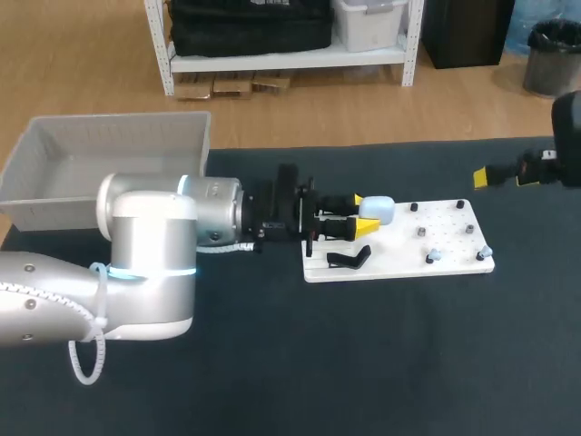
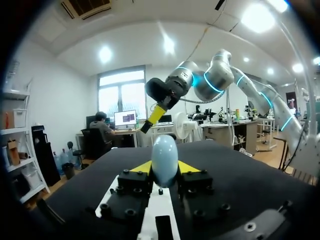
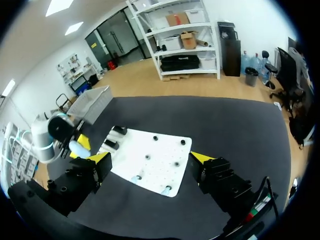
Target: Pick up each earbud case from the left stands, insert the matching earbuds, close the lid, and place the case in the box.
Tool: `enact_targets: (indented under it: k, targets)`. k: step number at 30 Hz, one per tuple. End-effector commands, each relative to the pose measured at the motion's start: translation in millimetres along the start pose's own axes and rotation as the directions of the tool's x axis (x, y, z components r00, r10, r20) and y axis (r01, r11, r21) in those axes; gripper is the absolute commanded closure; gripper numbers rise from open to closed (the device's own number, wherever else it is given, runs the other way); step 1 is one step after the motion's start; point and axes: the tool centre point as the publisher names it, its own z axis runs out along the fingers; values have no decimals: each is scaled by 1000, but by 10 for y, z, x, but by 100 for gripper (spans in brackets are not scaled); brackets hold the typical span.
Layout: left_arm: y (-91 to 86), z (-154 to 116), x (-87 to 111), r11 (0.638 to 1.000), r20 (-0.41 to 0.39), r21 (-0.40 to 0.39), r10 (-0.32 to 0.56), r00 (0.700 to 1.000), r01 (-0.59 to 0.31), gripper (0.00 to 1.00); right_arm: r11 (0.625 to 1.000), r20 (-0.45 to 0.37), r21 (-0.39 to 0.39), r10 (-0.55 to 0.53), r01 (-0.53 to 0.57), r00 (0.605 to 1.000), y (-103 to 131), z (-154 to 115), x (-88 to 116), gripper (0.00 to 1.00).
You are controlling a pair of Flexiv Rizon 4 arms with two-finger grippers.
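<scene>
- Your left claw [image 1: 361, 213] reaches in from the left, low over the left end of the white board [image 1: 399, 263].
- The pale blue case [image 1: 379, 211] sits between its two yellow tips at the board's left rear part.
- In the left wrist view the case [image 2: 164, 159] stands on edge between the tips. They seem to press it from both sides, though the contact itself is hard to make out.
- So treat the left claw as closed on the case, with the fingers only a case-width apart.
- Your right claw [image 3: 150, 159] hangs above the table [image 1: 272, 363] off the board's right rear corner. Its fingers are spread wide and hold nothing.
- From the right wrist view you look down between those fingers onto the board, with the left arm and the case at its far end.
- A black stand [image 1: 349, 259] lies on the board just in front of the left claw, apart from the case.
- Two small pale blue earbuds sit near the board's front right edge, one [image 1: 434, 256] left of the other [image 1: 486, 252].
- A few dark pegs [image 1: 422, 232] dot the board's right half.
- The grey box [image 1: 54, 207] stands at the table's left rear, well apart from the board and behind your left arm.
</scene>
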Motion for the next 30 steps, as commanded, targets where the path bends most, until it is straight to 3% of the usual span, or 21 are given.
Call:
enact_targets:
  k: [1, 15, 30]
  targets:
    - [49, 35, 38, 1000, 10, 13, -6, 1000, 6, 100, 999, -1, -20, -28, 28, 1000, 140, -146, 120, 0]
    - [72, 70, 61, 999, 2, 21, -47, 999, 47, 100, 990, -48, -51, -132, 129, 990, 687, -114, 465, 0]
    - [56, 63, 88, 998, -3, 22, -53, 999, 53, 100, 990, -89, -80, -125, 118, 988, 1167, -12, 536, 0]
